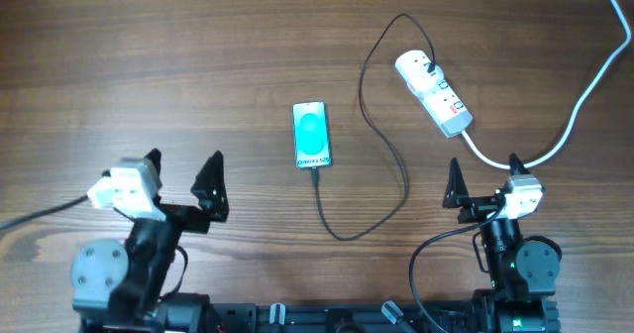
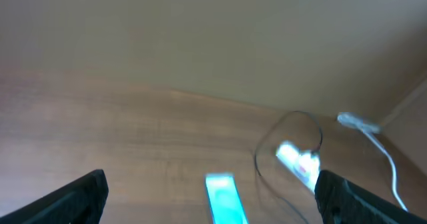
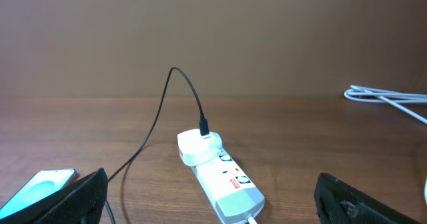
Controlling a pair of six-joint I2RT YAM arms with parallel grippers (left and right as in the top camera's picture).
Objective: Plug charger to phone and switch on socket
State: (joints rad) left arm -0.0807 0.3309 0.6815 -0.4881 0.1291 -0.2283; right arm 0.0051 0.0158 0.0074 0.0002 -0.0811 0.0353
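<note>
The phone (image 1: 311, 134) lies flat at mid-table, its turquoise screen lit. It also shows in the left wrist view (image 2: 223, 199) and at the right wrist view's left edge (image 3: 37, 186). The thin black charger cable (image 1: 381, 135) runs from the phone's near end in a loop to a white adapter on the socket (image 1: 433, 93), a white power strip with red switches, also seen in the right wrist view (image 3: 223, 177). My left gripper (image 1: 183, 179) is open and empty, near-left of the phone. My right gripper (image 1: 485, 182) is open and empty, just in front of the socket.
The socket's thick white cord (image 1: 584, 90) curves from the strip's near end past my right gripper and off the far right corner. It also shows in the right wrist view (image 3: 387, 97). The wooden table (image 1: 149, 55) is bare on the left.
</note>
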